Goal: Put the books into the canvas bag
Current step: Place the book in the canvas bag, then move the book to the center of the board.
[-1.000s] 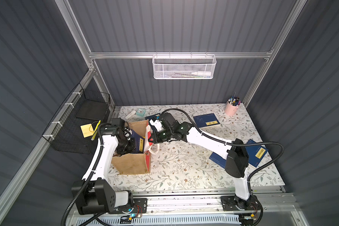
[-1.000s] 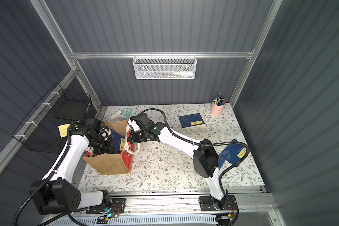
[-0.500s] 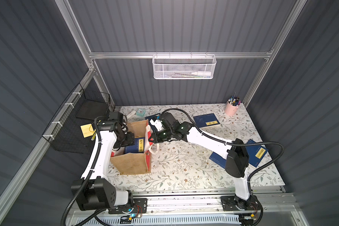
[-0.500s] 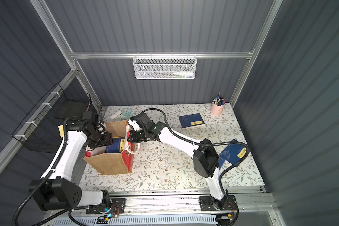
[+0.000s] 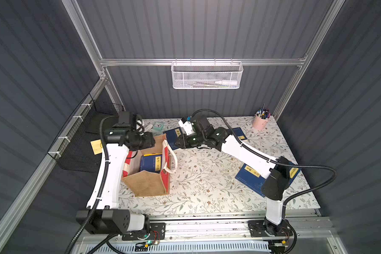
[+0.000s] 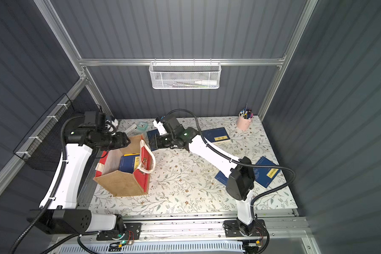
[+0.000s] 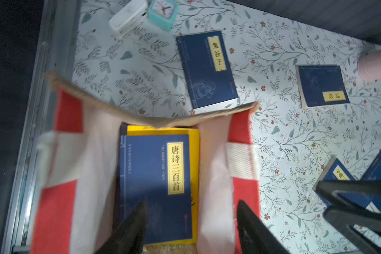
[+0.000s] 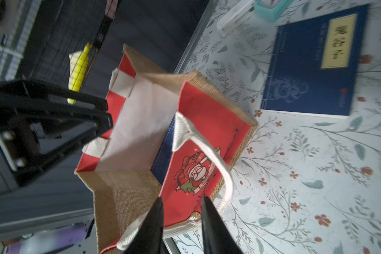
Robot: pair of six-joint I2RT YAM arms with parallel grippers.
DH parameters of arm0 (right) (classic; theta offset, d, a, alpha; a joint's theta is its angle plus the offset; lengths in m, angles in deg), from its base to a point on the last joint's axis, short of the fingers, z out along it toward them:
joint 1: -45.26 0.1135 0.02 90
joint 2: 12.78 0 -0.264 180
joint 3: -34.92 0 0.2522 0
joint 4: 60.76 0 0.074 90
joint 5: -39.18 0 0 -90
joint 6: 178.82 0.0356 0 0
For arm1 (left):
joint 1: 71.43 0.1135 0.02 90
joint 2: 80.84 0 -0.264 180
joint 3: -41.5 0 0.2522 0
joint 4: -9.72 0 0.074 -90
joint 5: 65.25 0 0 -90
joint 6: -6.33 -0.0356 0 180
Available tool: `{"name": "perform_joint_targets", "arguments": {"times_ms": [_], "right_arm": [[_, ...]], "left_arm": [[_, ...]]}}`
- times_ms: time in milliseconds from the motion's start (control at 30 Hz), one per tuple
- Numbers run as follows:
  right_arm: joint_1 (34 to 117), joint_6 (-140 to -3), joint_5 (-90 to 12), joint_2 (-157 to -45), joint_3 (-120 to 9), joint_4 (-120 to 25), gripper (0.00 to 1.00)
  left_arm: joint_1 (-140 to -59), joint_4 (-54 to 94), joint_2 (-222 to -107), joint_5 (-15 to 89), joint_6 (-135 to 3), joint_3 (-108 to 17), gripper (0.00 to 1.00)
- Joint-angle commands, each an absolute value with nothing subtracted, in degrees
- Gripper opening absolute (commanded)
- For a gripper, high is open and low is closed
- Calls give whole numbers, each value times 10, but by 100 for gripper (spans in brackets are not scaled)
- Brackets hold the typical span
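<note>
As seen from overhead and from both wrists:

Room: closed on three sides by dark grey ribbed panels in an aluminium frame. White mesh basket (image 5: pixel 206 77) hung on the back crossbar, well above the surface (image 5: pixel 207 189). Black wire basket (image 5: pixel 79 140) fixed along the left wall, yellow sticky note (image 5: pixel 96 147) against its mesh.

Surface: pale board printed with leaves and small red flowers, flat, bounded in front by a metal rail (image 5: pixel 207 225) carrying both arm bases.

Canvas bag (image 5: pixel 146 185): upright near the left edge of the surface, mouth open. Tan jute front, red-and-white side panels, white handle (image 8: pixel 182 132) drooped outward on the right. Inside: navy book (image 7: pixel 154 187) with yellow label, flat on top of a yellow book (image 7: pixel 195 151).

Loose books, all flat on the surface: navy volume (image 7: pixel 207 70) just behind the bag; rear book (image 6: pixel 216 134) farther right, near the back wall; pair of navy books (image 5: pixel 250 178) overlapping at the right side, partly under the right arm.

Small items: teal clock (image 5: pixel 158 126) and white case (image 7: pixel 128 19) side by side at the back left; pink cup (image 5: pixel 259 123) of pens at the back right corner.

Left end effector (image 7: pixel 191 202): above the mouth of the bag, fingers spread wide, nothing between them.

Right end effector (image 8: pixel 182 198): just beside the bag's right panel, near the handle, fingers parted by a narrow gap, nothing seen clamped.
</note>
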State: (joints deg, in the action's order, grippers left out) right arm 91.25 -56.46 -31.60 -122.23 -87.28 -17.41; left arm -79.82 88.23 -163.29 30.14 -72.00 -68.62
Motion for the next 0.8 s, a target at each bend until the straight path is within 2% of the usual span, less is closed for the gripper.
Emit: {"name": "perform_joint_targets", "arguments": {"times_ms": [0,167,333,467,633,767], "right_arm": [[867,-565,-346,-1200,-832,-159,42],[807,-555,-361,-1176,-757,-172,53],[767,-543,-366,-1180,-708,-200,58],[754,-551,-367,-1216,-717,-207,59],[752,-564,-361,-1289,-768,-207,62],[753,-574,-346,-1354,-835,-206,62]], "left_arm": [[-866,838,-1692,294,-680,-723,67],[-963,794,-1797,232,-672,-786,68],[-1009,735,-1915,222,-646,-816,75],[-1009,714,-2015,217,-615,-858,81],[-994,690,-2107,173,-609,-902,94],[-938,679,-2167,241,-561,-929,96]]}}
